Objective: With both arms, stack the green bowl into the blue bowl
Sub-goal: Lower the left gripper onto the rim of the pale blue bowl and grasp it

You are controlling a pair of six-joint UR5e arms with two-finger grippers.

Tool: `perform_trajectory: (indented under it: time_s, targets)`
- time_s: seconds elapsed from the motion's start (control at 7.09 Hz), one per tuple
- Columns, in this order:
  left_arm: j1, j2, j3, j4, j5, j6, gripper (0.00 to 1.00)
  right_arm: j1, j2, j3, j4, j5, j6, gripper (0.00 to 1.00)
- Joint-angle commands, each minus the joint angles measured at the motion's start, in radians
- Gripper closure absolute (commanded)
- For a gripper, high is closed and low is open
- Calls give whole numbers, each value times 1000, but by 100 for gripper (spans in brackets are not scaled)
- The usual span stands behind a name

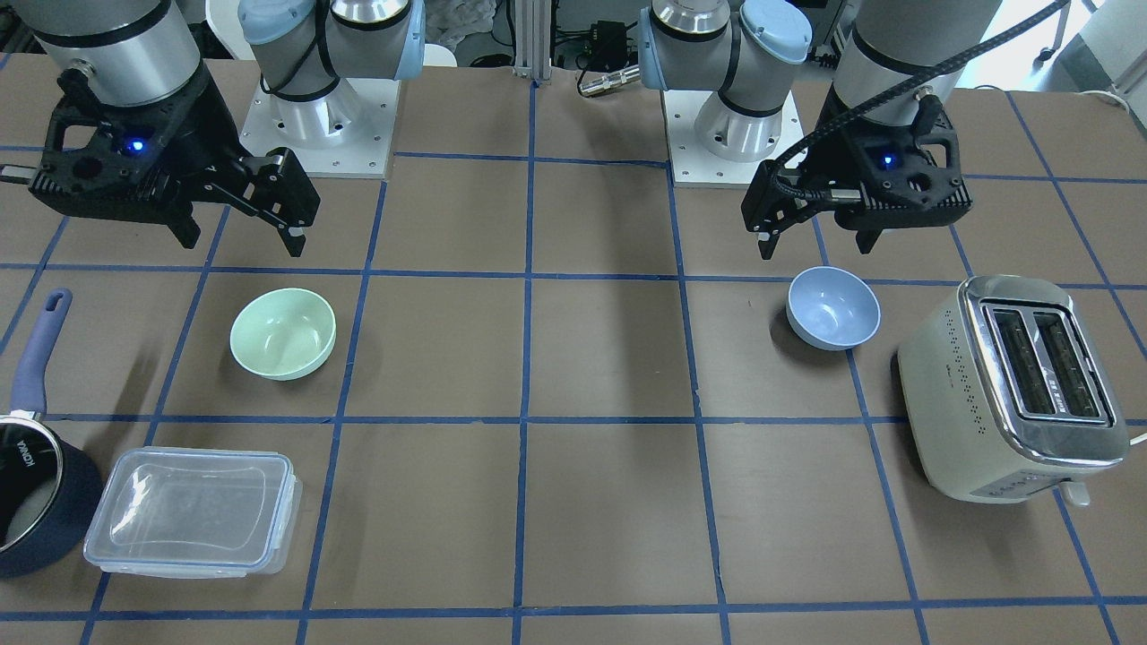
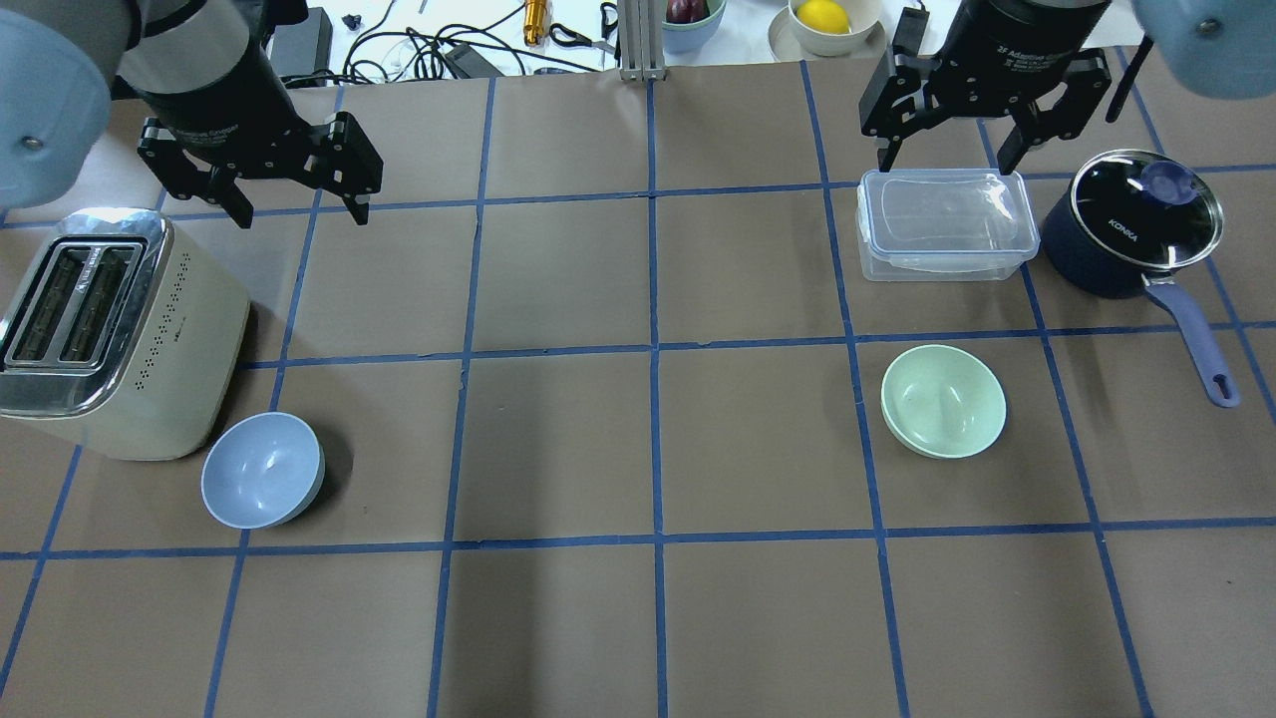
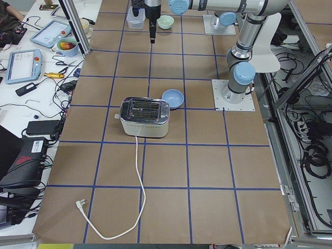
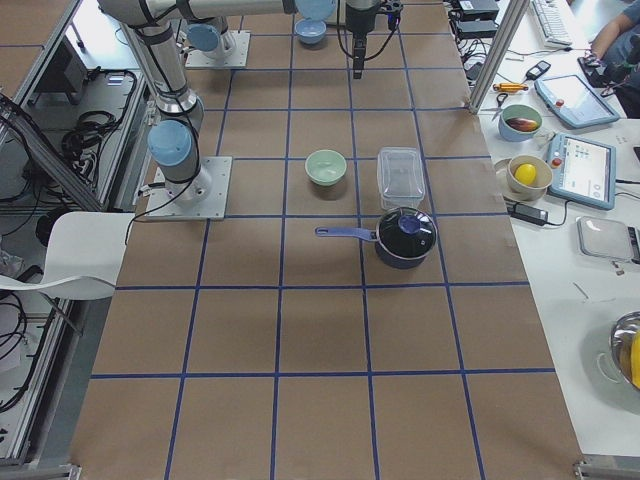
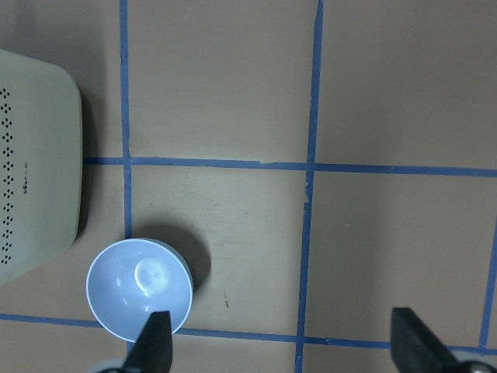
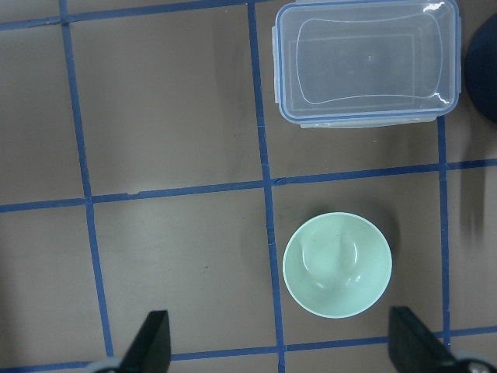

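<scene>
1. Progress: nothing is stacked yet.
2. Green bowl point(image 2: 943, 401) is sat on the right, blue bowl point(image 2: 262, 470) far left beside toaster point(image 2: 110, 329).
3. Left gripper point(image 2: 302, 212) and right gripper point(image 2: 945, 162) are held spread, empty.
4. Pickup and placement are judged outstanding.

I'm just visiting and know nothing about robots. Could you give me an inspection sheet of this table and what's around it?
Surface: brown table with a blue tape grid; no spills seen.
Job's things: green bowl and blue bowl upright, empty, far apart, not yet stacked.
Clutter: toaster beside the blue bowl; clear lidded container and lidded saucepan near the green bowl.
Hands: left hand and right hand both open, empty, hovering above the table.
Cables: toaster cord loose on the table, unplugged.
Surroundings: side bench with fruit bowls and tablets.
</scene>
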Motion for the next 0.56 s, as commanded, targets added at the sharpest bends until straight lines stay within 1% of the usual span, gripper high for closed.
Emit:
perform_trajectory:
  time_s: [0.0, 0.14, 0.28, 0.42]
  targets:
    - [0, 4, -7, 13, -4, 4, 0, 0, 0, -1, 1, -1, 0, 0]
    - [7, 18, -35, 7, -1, 95, 0, 0, 0, -1, 1, 0, 0, 0]
    - [17, 50, -101, 13, 3, 191, 0, -1, 0, -1, 1, 0, 0, 0]
    - [17, 76, -175, 34, 3, 188, 0, -3, 0, 2, 1, 0, 0, 0]
